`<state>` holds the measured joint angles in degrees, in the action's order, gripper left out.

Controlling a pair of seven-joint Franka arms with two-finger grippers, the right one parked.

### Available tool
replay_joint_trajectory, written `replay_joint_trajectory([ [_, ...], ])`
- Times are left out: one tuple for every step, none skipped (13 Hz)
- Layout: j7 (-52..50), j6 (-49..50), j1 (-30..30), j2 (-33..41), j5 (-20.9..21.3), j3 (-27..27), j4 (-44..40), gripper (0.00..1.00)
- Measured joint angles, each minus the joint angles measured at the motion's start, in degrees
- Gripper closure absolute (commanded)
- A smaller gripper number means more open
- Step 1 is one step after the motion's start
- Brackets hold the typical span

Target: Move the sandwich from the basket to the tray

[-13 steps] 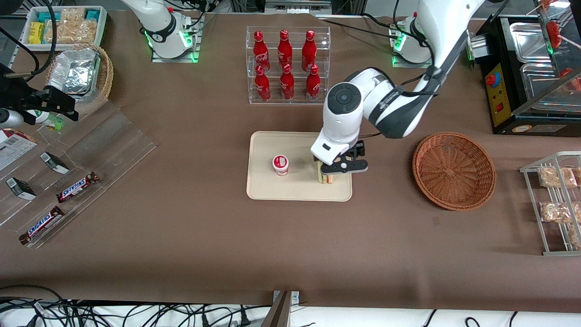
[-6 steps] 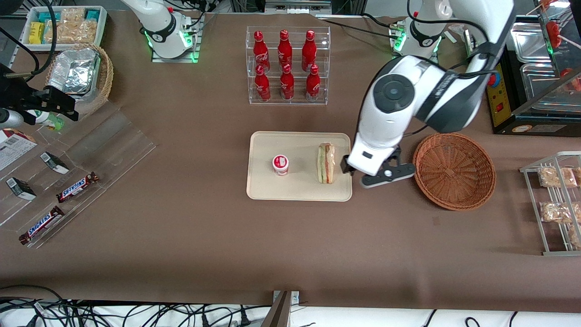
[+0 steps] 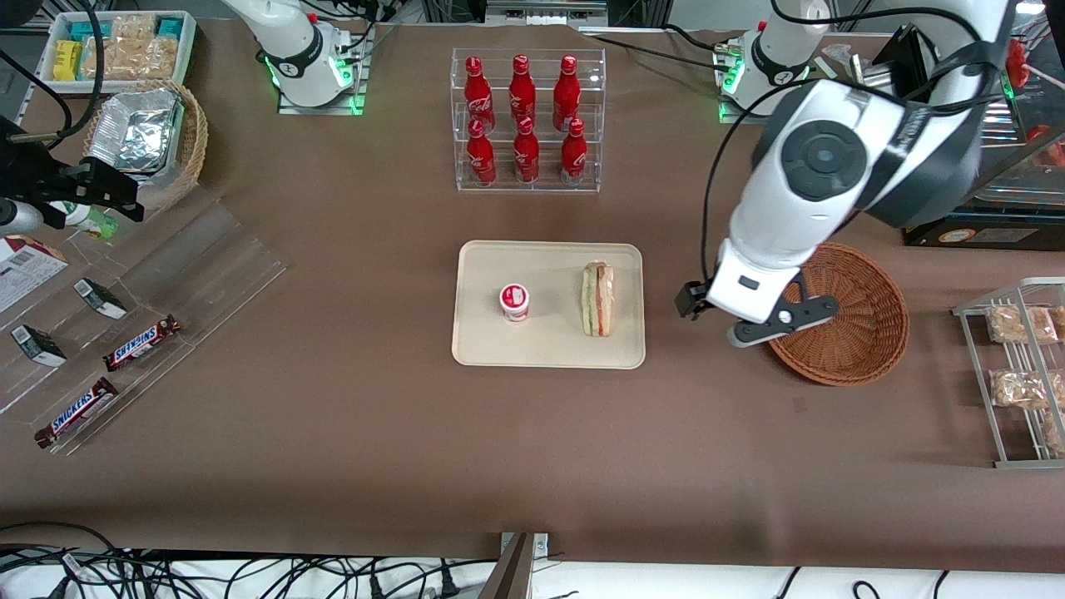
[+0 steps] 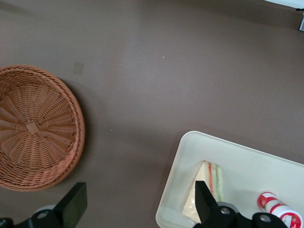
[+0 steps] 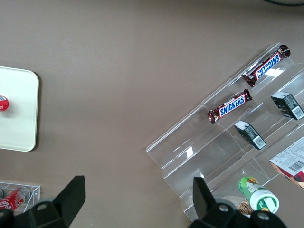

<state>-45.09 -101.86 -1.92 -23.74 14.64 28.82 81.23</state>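
The wrapped wedge sandwich (image 3: 597, 299) lies on the cream tray (image 3: 549, 353), beside a small red-and-white cup (image 3: 515, 301). It also shows in the left wrist view (image 4: 209, 187) on the tray (image 4: 247, 164). The reddish-brown wicker basket (image 3: 857, 320) holds nothing and stands toward the working arm's end; in the wrist view the basket (image 4: 38, 128) also shows nothing inside. My left gripper (image 3: 736, 320) is open and holds nothing. It hangs raised above the brown table between the tray and the basket, its fingers (image 4: 76, 204) spread wide.
A clear rack of red cola bottles (image 3: 524, 121) stands farther from the camera than the tray. A wire rack with snack packets (image 3: 1019, 366) and a black appliance with metal trays (image 3: 965, 141) are at the working arm's end. Acrylic shelves with Snickers bars (image 3: 141, 343) lie toward the parked arm's end.
My gripper drew away from the sandwich on the tray, rose, and moved sideways toward the basket. The sandwich stays on the tray.
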Motion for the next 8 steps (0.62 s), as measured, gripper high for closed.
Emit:
replay_joint_trajectory([
  [3.1,1.5,-1.6,0.9,-1.1,0.0,0.0,0.0],
  [6.6,2.9,-2.9,2.2,-2.5,-0.4,-0.1,0.0],
  [9.9,4.6,-3.5,3.7,-3.8,-1.6,-0.1,0.0],
  [13.0,6.4,-3.5,5.3,-5.1,-3.5,-0.1,0.0],
  [16.4,8.2,-3.4,7.0,-6.4,-5.3,-0.1,0.0],
  [20.1,9.7,-3.4,8.6,-7.7,-7.2,-0.1,0.0],
  [24.1,11.1,-3.3,10.1,-9.2,-9.4,0.0,0.0],
  [28.3,12.3,-3.3,11.5,-10.6,-11.8,0.0,0.0],
])
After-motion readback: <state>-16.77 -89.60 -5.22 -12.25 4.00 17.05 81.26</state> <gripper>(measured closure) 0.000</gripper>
